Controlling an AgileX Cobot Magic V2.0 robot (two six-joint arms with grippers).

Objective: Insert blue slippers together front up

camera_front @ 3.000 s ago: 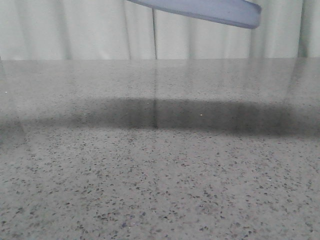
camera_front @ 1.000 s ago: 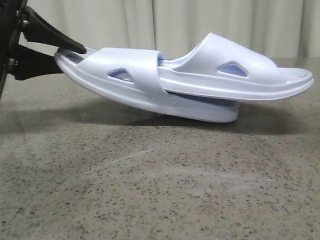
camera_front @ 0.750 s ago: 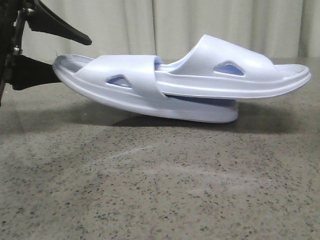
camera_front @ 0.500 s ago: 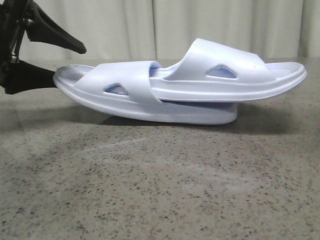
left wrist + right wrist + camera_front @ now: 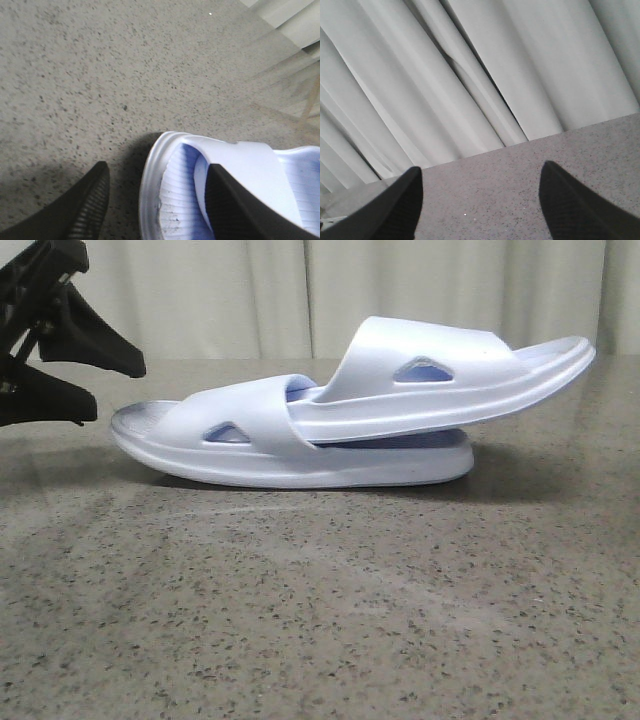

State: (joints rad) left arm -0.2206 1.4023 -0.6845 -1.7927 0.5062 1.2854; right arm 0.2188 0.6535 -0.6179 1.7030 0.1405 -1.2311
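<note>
The two pale blue slippers lie nested on the speckled table. The lower slipper point(image 5: 250, 445) rests flat on its sole. The upper slipper point(image 5: 450, 375) is pushed under the lower one's strap and tilts up to the right. My left gripper point(image 5: 115, 390) is open, just left of the lower slipper's end and clear of it. In the left wrist view the lower slipper's end point(image 5: 172, 195) lies between the open fingers point(image 5: 85, 205) of the gripper point(image 5: 157, 172). My right gripper point(image 5: 480, 175) is open and empty, facing the table and the curtain.
A pale pleated curtain point(image 5: 300, 295) hangs behind the far table edge. The grey speckled tabletop point(image 5: 320, 620) runs from the slippers to the near edge.
My left gripper opened, let go of the lower slipper and drew back to the left. The lower slipper settled flat on the table and the upper slipper's right end tipped higher.
</note>
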